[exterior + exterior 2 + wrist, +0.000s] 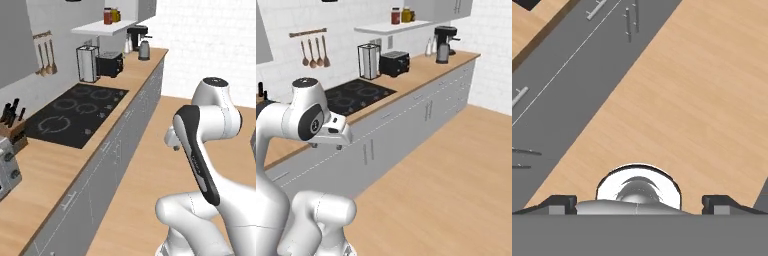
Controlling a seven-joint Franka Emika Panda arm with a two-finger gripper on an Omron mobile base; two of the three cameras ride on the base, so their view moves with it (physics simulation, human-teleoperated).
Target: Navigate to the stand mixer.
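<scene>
Along the table stand a cooktop, toaster and coffee maker; no mixer can be made out, so its direction is unknown. Over bare floor, the pincer has fingertips wide apart, holding nothing.

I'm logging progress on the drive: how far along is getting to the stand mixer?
Not done yet: the base stands by the counter with the cooktop. In hand: the gripper is open and holds nothing, pointing at the floor. Left: the mixer itself; the toaster and coffee maker are not it.
</scene>
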